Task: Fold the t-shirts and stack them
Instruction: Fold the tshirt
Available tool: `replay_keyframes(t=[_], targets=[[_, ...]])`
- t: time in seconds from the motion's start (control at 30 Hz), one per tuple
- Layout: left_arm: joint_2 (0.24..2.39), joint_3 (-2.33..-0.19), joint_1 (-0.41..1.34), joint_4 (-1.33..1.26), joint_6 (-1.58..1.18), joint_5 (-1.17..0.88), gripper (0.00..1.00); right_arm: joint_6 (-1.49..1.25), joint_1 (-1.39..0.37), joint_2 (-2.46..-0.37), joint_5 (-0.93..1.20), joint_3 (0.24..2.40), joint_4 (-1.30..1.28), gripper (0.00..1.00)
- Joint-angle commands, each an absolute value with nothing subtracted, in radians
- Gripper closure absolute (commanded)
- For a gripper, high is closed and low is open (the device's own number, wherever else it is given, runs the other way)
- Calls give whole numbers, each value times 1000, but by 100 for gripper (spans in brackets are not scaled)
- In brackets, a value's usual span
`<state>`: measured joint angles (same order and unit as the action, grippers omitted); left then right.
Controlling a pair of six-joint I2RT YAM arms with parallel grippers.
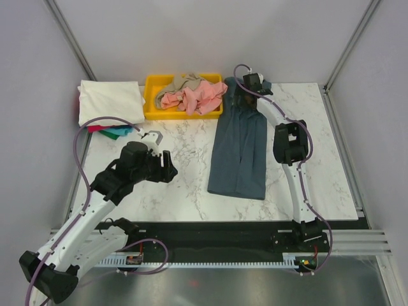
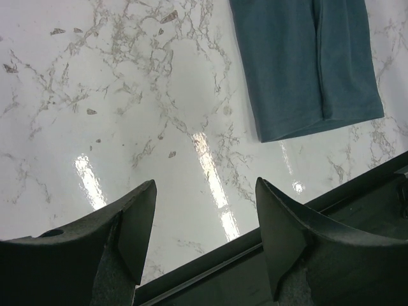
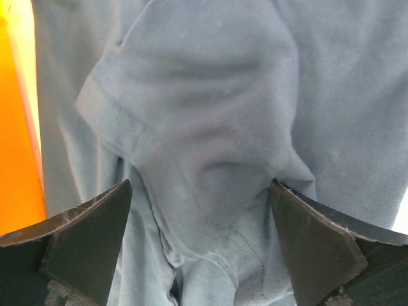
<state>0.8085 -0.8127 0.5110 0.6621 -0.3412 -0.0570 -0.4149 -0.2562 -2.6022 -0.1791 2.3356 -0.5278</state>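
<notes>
Clearly our right jaws, spread wide and empty, hang over the far end of the slate-blue t-shirt, which runs near-to-far on the bench (left jaws, released, sit well left).

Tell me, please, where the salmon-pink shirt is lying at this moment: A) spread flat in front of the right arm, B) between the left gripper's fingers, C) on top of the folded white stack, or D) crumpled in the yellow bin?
D: the salmon-pink shirt lies bunched up inside the yellow bin, while the shirt spread flat outside it is the slate-blue shirt.
</notes>
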Motion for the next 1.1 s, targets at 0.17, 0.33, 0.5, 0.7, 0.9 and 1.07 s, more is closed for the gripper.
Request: replay_keyframes(t=[0.17,0.33,0.5,0.7,0.9,1.07], targets=[[870,-827,512,597,-343,-126,30,-296,-253,-2334,-91,2257,-497,2],[960,-809,512,493,-457,-210,30,-324,-253,-2096,-104,2068,-498,2],[1084,-755,512,346,-546,-294,34,-457,-255,-1746,-107,1501,-517,3],[1229,-693,554,218,-587,-298,37,-667,-278,-1287,-42,792,-403,10],[1362,-655,614,121,-640,-278,37,-813,-351,-1004,-3,514,-475,16],[1387,-614,653,64,-695,-229,38,-932,-454,-873,-2,373,-448,25]])
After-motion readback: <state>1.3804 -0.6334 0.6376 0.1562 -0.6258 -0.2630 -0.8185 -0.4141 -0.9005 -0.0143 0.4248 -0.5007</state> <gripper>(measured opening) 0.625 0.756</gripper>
